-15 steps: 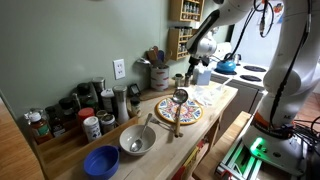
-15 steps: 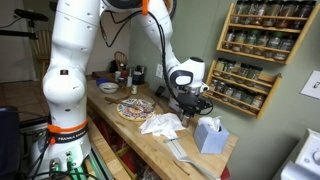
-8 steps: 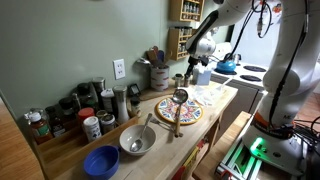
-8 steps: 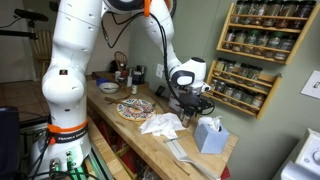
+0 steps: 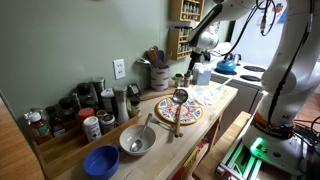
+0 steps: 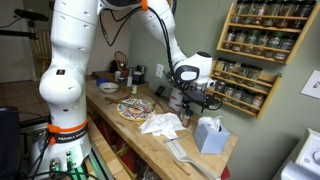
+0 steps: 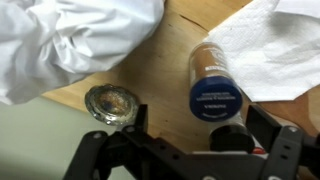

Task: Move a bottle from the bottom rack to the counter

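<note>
In the wrist view a small brown bottle with a blue cap stands upright on the pale wood counter [image 7: 165,70]. My gripper [image 7: 203,128] is open above it, its fingers [image 7: 266,122] apart on either side of the cap without touching it. Beside the bottle is another one, with a dark cap. In both exterior views the gripper [image 5: 194,64] [image 6: 196,96] hangs low over the counter [image 5: 218,100] [image 6: 150,142], near the wall-mounted wooden spice rack. The bottom rack [image 6: 238,98] holds a row of small dark jars.
White cloth [image 7: 70,40] [image 6: 160,123] and a glass jar [image 7: 112,103] lie close to the gripper. A patterned plate [image 5: 180,110] with a ladle, a white bowl [image 5: 137,140], a blue bowl [image 5: 101,160], a tissue box [image 6: 208,133] and a utensil crock [image 5: 158,73] share the counter.
The jaws have gone from shut on the blue-capped bottle to open, letting it go on the counter. The gripper has risen slightly.
</note>
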You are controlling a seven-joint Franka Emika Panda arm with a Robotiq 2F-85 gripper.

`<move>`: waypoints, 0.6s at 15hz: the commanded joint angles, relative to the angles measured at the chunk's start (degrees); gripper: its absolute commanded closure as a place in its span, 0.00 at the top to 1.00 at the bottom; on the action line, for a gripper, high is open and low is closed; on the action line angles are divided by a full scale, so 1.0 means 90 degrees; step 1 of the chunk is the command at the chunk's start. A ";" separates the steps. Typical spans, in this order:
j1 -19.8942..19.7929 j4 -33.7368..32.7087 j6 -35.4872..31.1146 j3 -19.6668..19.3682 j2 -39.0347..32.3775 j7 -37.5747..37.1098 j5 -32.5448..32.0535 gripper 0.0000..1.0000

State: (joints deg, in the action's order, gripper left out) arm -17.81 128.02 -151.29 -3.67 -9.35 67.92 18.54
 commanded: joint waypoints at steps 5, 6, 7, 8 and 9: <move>0.0137 -0.0220 0.3038 -0.0500 0.1246 0.0278 0.0041 1.00; 0.0172 -0.0253 0.3420 -0.0580 0.1388 0.0180 0.0022 1.00; 0.0203 -0.0275 0.3774 -0.0648 0.1549 0.0037 -0.0018 1.00; 0.0236 -0.0290 0.4056 -0.0708 0.1694 -0.0119 -0.0052 1.00; 0.0268 -0.0299 0.4412 -0.0759 0.1895 -0.0267 -0.0022 1.00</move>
State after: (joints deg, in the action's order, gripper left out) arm -17.10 124.71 -118.54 -8.39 3.09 69.54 19.37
